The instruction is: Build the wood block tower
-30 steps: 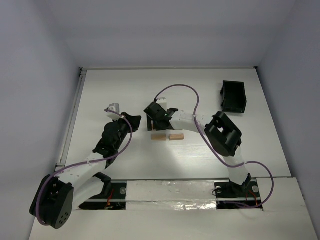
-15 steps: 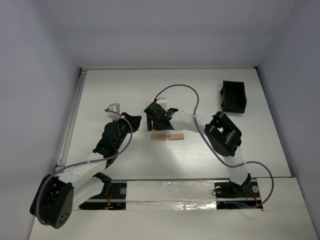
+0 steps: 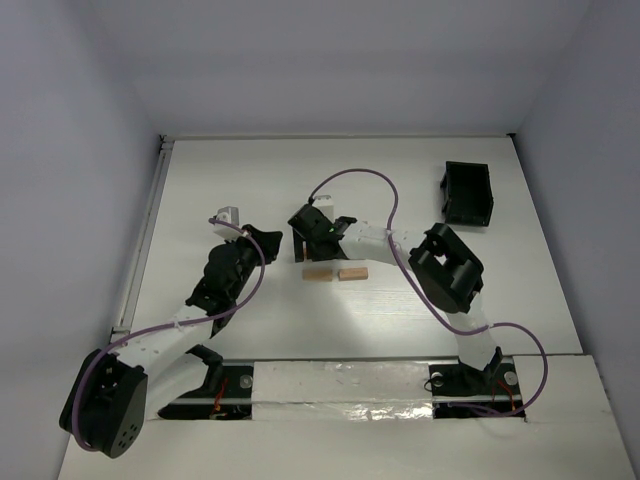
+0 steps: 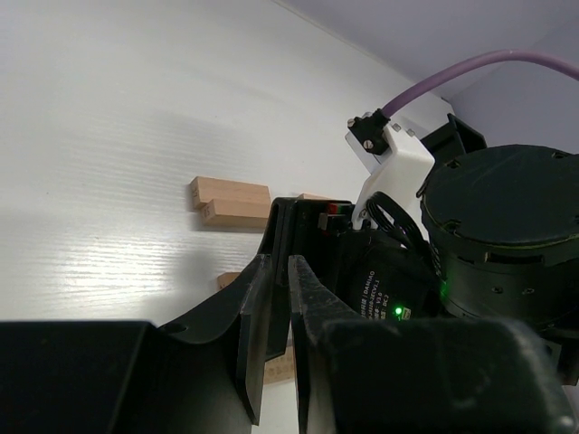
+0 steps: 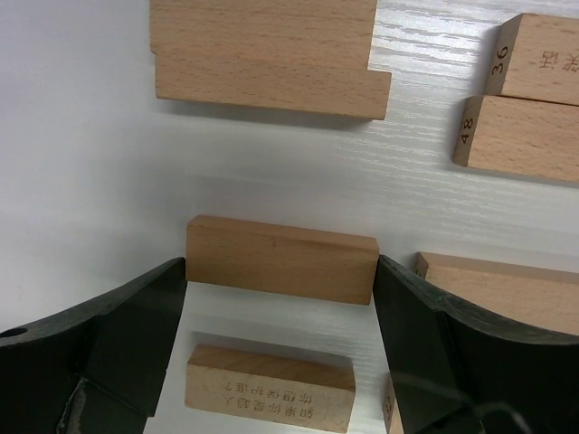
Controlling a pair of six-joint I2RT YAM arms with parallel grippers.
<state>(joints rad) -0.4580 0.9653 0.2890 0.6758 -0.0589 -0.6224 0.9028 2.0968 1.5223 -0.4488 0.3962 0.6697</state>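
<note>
My right arm reaches left over the table (image 3: 250, 180), wrist down. Right gripper (image 5: 280, 282) jaws are wide at both ends of a wood block (image 5: 280, 256) mid-table; can't tell if they're pinching it. Left arm is bent, left gripper (image 4: 279, 264) nearly together and empty.

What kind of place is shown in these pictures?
Most likely a robotics lab test cell, not a home: a white table enclosed by plain walls, a left arm and a right arm bolted at its near edge, with small wooden blocks and a black box.
</note>
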